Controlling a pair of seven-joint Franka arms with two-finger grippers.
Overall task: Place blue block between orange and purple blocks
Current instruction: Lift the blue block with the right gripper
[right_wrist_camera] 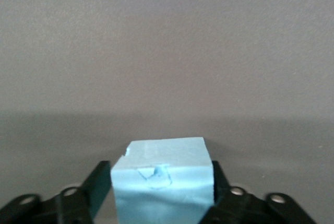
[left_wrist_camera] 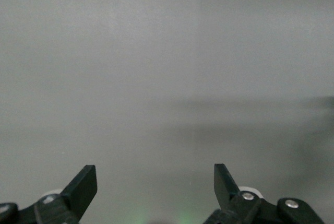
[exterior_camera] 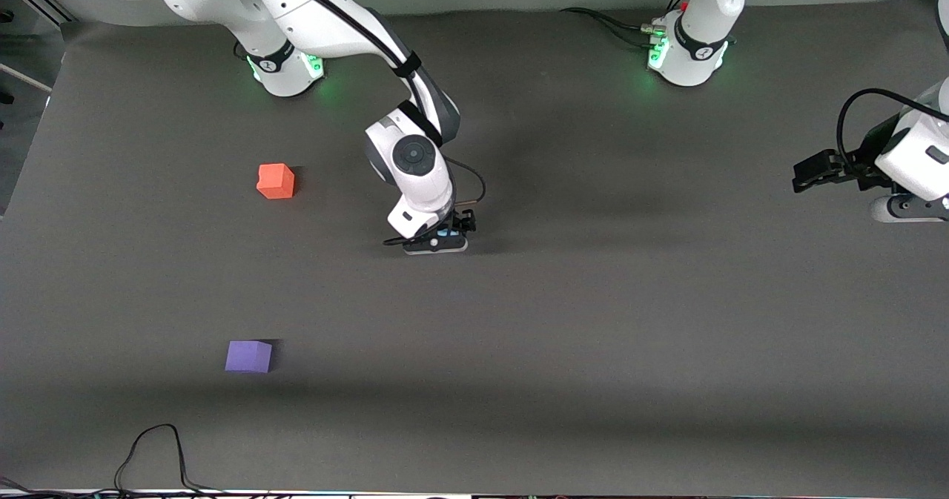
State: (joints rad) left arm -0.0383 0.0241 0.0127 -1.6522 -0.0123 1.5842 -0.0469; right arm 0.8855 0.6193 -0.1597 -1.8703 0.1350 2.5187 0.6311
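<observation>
The right end effector [exterior_camera: 442, 238] is down at the tabletop [exterior_camera: 630, 299] near the middle, and the blue block [right_wrist_camera: 163, 179] sits right between its fingers [right_wrist_camera: 96, 185], which are still closing (so it's not gripped yet). From the front you only catch a sliver of blue under the wrist, and the wrist view cuts off the block's lower part. The orange block [exterior_camera: 276, 181] is well off toward the right arm's end, a bit farther from the camera than that end effector. The purple block [exterior_camera: 249, 356] is also toward that end, but much nearer the camera. The left end effector [left_wrist_camera: 155, 185] waits up in the air at its own end, fingers spread wide with nothing between them.
</observation>
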